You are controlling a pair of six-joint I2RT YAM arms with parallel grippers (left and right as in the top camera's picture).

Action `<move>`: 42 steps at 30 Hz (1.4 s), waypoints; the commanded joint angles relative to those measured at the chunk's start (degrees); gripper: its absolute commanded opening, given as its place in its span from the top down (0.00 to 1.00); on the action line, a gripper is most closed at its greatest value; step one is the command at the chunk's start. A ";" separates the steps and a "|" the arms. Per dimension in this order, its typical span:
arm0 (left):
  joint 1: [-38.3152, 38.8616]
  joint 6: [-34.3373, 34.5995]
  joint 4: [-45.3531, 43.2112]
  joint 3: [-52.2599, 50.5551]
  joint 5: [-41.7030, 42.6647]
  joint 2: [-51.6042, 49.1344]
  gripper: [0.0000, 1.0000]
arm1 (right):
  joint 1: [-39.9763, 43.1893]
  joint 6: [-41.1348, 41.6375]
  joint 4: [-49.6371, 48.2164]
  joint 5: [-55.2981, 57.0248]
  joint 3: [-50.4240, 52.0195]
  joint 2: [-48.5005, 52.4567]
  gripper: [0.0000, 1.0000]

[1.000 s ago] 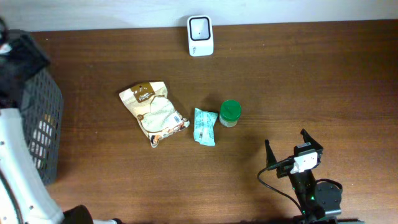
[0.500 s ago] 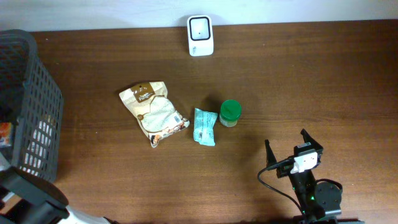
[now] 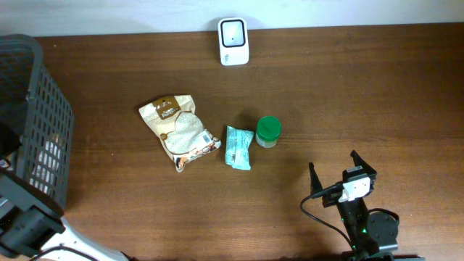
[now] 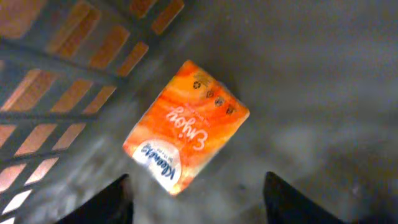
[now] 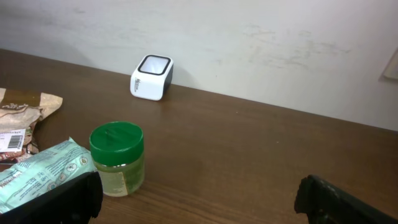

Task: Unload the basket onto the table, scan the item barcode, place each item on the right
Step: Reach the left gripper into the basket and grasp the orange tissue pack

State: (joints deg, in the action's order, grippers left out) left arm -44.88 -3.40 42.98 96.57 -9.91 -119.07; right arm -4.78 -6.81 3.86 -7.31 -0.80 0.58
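Evidently, we find the left end effector [image 4: 198, 190] released above the orange tissue pack [image 4: 186, 124], flat on the floor of the basket [image 3: 45, 123] at the left edge of the desk [image 3: 348, 87]; the right end effector [image 3: 332, 161] rests released, probably sparing the scanner [image 3: 233, 41] approach.

Orange tissue pack [image 4: 186, 127] flat in basket [image 4: 56, 68]

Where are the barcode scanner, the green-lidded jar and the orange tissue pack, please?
barcode scanner [image 3: 233, 32], overhead view, on its dark window.
green-lidded jar [image 5: 116, 139], right wrist view, on its lid.
orange tissue pack [image 4: 186, 126], left wrist view, middle of its printed face.
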 commanded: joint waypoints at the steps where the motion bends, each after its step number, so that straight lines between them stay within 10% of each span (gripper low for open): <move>1: -0.31 -2.43 -0.96 -0.13 -0.44 -3.08 0.46 | -0.46 0.15 0.04 0.31 0.48 -0.37 0.02; 13: -0.31 -4.02 -4.98 -0.13 -0.87 -8.00 0.44 | -0.46 0.17 0.04 0.31 0.48 -0.37 0.02; 17: -0.31 -4.02 -4.83 -0.13 -0.85 -8.00 0.58 | -0.46 0.17 0.02 0.31 0.48 -0.37 0.02; 21: -0.31 -4.02 -3.06 -0.11 -0.87 -7.96 1.00 | -0.46 0.15 0.02 0.31 0.48 -0.37 0.02; 26: -0.31 -1.95 -1.16 -0.11 -0.70 -3.02 1.00 | -0.46 0.15 0.02 0.31 0.48 -0.37 0.02; 37: 0.61 16.35 -1.29 -0.11 35.80 30.10 1.00 | -0.46 0.15 0.04 0.31 0.48 -0.37 0.02; 42: 14.95 16.81 0.83 -0.11 38.23 41.51 1.00 | -0.46 0.15 0.04 0.31 0.48 -0.37 0.02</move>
State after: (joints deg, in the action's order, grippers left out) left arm -38.13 12.34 42.61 96.20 24.36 -81.58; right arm -4.78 -6.83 3.86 -7.31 -0.80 0.58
